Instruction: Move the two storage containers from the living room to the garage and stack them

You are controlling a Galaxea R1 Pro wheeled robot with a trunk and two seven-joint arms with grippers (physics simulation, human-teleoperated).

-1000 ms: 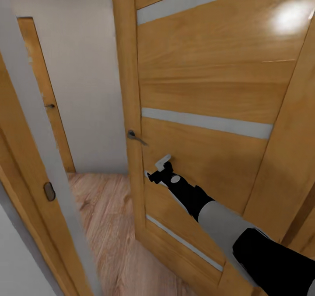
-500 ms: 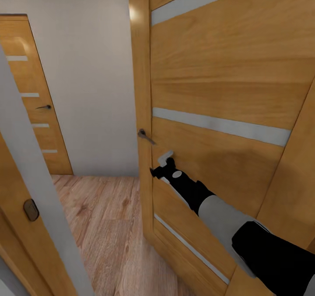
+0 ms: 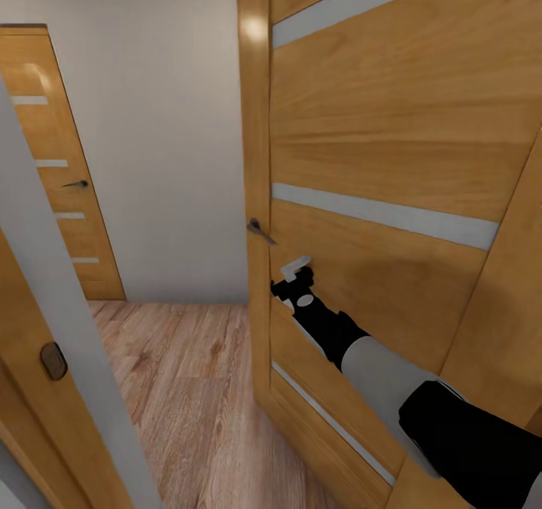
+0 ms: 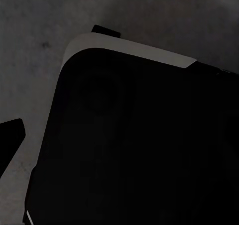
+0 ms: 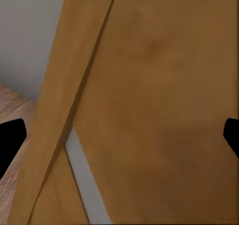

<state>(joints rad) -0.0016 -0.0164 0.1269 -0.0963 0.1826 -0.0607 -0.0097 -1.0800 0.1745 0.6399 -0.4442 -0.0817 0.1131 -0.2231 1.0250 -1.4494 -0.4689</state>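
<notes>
Standing at an open wooden door (image 3: pixel 391 155) with pale horizontal strips, door leaf taking up the right half of the head view, long axis upright, free edge toward the middle; looking past that edge into a hallway with a wood plank floor (image 3: pixel 188 388), a white wall (image 3: pixel 165 132) and a second, closed wooden door (image 3: pixel 53 163) at the far left; passing a grey-edged door frame (image 3: pixel 68 328) close on the left, carrying a small dark latch plate (image 3: pixel 53 361).

Reaching with the right arm toward the open door; right gripper (image 3: pixel 295 274) sitting against the door face, just below and just beside the lever handle (image 3: pixel 260 230), not touching the handle as far as visible; fingers (image 5: pixel 10 140) standing wide apart in the right wrist view, nothing between them but door surface.

Showing, in the left wrist view, a dark rounded robot body panel (image 4: pixel 139 145) over grey ground; left gripper (image 4: pixel 64 80) fingertips lying at the edges, spread apart, holding nothing.

Judging the step as door-pushing in transit; containers not among the things seen here, location unknown; right arm being the nearer for pushing the door wider.
</notes>
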